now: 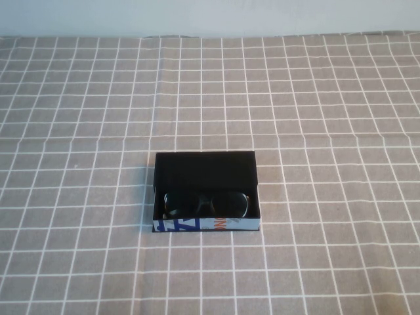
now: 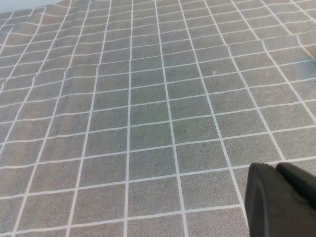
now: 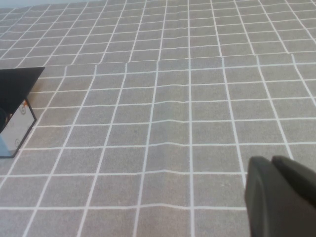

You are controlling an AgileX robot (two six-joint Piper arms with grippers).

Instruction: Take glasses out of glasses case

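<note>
The black glasses case (image 1: 205, 172) lies open in the middle of the table, its lid folded back and its near side printed in blue, white and orange. The black glasses (image 1: 205, 204) lie inside it, along the near wall. Neither arm shows in the high view. My left gripper (image 2: 275, 169) is shut and empty, above bare cloth, with the case out of its view. My right gripper (image 3: 271, 161) is shut and empty, above bare cloth, well apart from the case (image 3: 17, 89), whose corner shows at the edge of the right wrist view.
A grey tablecloth with a white grid (image 1: 328, 131) covers the whole table. The table's far edge meets a pale wall (image 1: 210, 16) at the back.
</note>
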